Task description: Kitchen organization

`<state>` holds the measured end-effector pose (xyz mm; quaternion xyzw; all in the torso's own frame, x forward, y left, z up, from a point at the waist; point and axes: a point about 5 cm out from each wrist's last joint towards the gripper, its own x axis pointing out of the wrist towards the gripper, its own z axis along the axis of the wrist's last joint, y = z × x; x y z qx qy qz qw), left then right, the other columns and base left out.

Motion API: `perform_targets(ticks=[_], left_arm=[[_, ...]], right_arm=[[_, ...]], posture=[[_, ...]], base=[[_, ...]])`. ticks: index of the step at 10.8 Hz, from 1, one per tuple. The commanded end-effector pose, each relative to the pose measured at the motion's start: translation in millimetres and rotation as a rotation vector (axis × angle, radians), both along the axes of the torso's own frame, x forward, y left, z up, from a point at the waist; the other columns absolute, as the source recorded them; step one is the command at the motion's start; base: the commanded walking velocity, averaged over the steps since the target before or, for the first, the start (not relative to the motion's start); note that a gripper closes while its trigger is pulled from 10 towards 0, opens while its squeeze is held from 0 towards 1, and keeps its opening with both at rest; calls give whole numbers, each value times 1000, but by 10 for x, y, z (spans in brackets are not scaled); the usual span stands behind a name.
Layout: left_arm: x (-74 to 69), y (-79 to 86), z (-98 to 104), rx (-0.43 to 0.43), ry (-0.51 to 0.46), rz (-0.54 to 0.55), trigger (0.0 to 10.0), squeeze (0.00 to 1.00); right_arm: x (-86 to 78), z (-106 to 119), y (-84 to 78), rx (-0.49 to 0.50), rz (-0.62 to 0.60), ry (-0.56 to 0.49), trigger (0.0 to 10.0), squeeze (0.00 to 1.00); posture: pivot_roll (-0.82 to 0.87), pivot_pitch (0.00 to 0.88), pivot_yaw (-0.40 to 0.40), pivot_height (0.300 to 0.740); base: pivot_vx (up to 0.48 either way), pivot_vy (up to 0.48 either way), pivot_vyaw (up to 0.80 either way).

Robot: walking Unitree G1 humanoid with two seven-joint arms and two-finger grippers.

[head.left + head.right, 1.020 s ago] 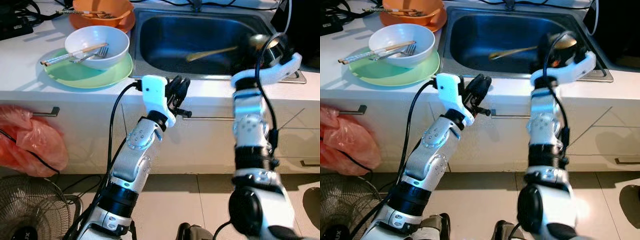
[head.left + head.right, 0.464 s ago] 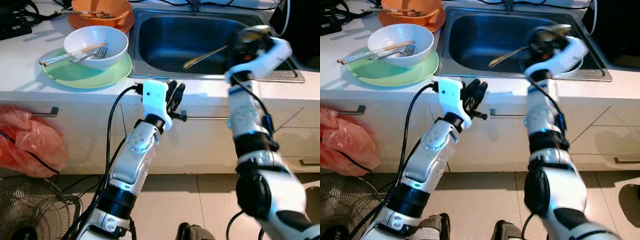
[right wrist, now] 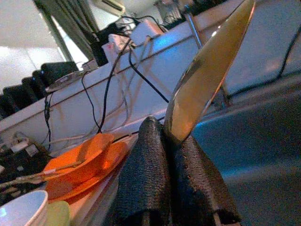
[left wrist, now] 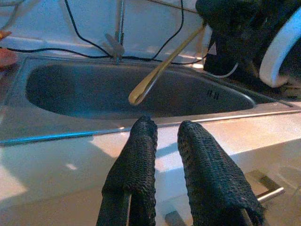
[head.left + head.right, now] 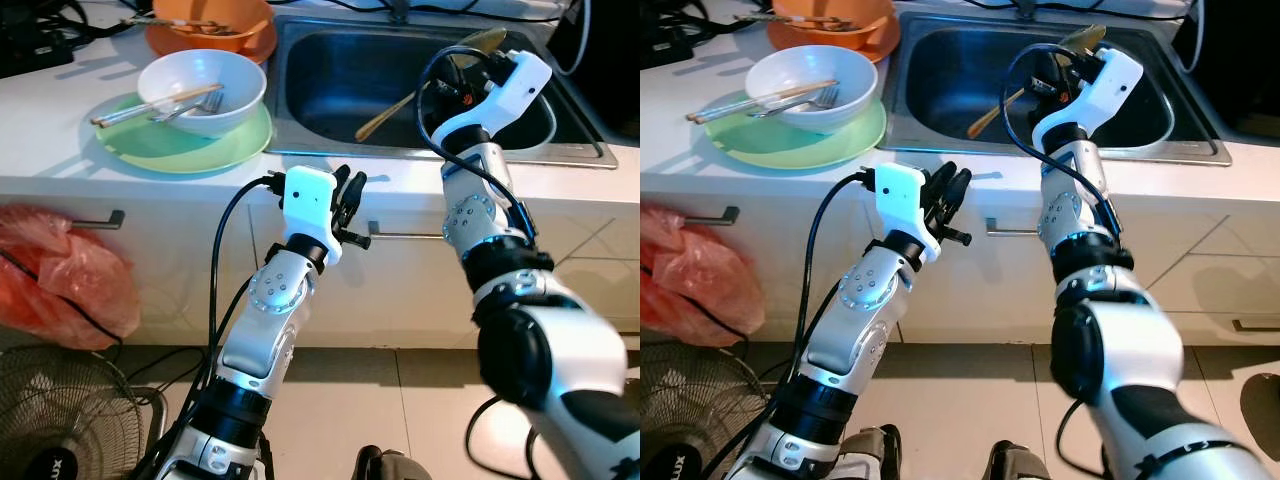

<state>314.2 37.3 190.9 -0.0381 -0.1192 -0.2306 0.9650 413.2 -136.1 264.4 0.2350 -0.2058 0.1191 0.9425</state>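
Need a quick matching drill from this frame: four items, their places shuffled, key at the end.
Items:
1. spoon
2. white bowl
3. orange bowl
4. left gripper

Places:
A. on the green plate
B. at the counter front edge, near the drawer handle
C. pinched in the right gripper, over the sink
D. at the counter's back, behind the white bowl

Pairs: 1-C, 2-A, 3-D, 4-B
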Motion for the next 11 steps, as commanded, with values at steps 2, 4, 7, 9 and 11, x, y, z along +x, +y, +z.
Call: perform_targets(ticks=[2, 4, 7, 9, 11], left_arm=[[-37, -26, -13, 33, -6, -5, 10000, 0], [-47, -51, -26, 59, -15, -11, 10000, 0], [-48, -42, -32, 41, -7, -8, 10000, 0], [-52, -42, -47, 28, 1, -4, 10000, 0], [-42, 2, -50, 2, -4, 18, 10000, 0]], right_arm=[[3, 199, -56, -126, -67, -80, 10000, 0], [-4, 232, -88, -210, -118, -104, 10000, 0], [1, 289, -92, -13, -49, -111, 10000, 0], [2, 240, -185, 319, 4, -65, 10000, 0], [-90, 23, -212, 406, 12, -45, 10000, 0]], posture=[[193, 148, -46, 740], [188, 145, -46, 740], [183, 139, -47, 740], [159, 134, -45, 740], [155, 131, -43, 740]], base=[[0, 0, 0], [0, 0, 0], [0, 0, 0], [0, 0, 0], [0, 0, 0]])
